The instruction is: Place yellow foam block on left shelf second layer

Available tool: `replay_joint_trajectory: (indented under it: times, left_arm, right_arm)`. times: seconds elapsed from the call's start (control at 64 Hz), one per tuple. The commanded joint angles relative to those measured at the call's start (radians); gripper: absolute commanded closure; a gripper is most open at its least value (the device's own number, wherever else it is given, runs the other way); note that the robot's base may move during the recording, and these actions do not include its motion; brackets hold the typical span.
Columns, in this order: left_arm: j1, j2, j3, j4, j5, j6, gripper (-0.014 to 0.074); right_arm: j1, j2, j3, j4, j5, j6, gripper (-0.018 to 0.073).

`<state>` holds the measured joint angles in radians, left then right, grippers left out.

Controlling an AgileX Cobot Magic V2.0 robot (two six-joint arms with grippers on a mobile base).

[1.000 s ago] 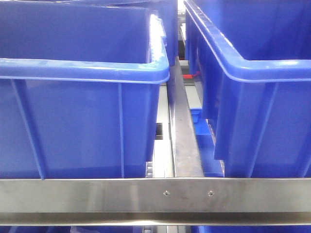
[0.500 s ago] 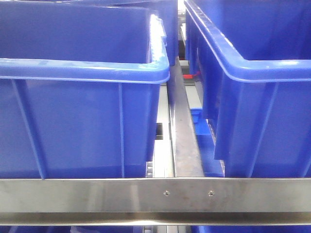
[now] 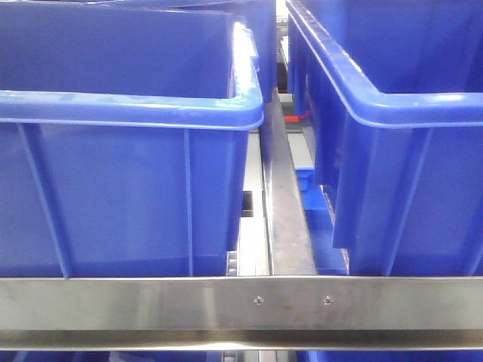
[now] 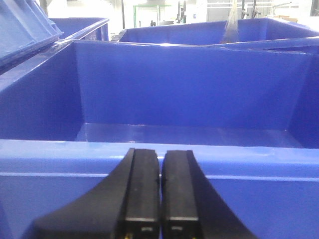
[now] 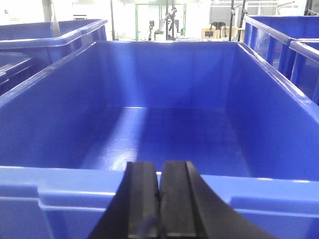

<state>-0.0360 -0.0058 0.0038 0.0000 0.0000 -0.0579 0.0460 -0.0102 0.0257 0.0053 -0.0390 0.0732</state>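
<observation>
Two blue bins in the front view: left bin [image 3: 128,151] and right bin [image 3: 400,151], side by side on a steel shelf, front rail [image 3: 241,305] across the bottom and a metal divider [image 3: 285,219] running back between them. Left end effector [image 4: 160,194]: fingers pressed together, nothing between them, sitting just in front of a bin's near rim [image 4: 75,154]. Right end effector [image 5: 159,199]: same, fingers together with nothing held, facing another bin [image 5: 164,129]. Both bin interiors show only bare blue floor. Yellow foam block not visible in any view.
</observation>
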Motion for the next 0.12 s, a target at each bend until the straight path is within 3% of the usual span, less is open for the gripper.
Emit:
replay_joint_trajectory:
  times: [0.0,0.109]
  left_arm:
    - [-0.005,-0.016,0.027,-0.006,-0.082,-0.003,0.0472]
    - [-0.005,-0.016,0.027,-0.006,-0.082,-0.003,0.0472]
  right_arm:
    - [-0.006,-0.018,-0.017,0.001,-0.091,-0.008,0.0505]
    - [-0.006,-0.018,-0.017,0.001,-0.091,-0.008,0.0505]
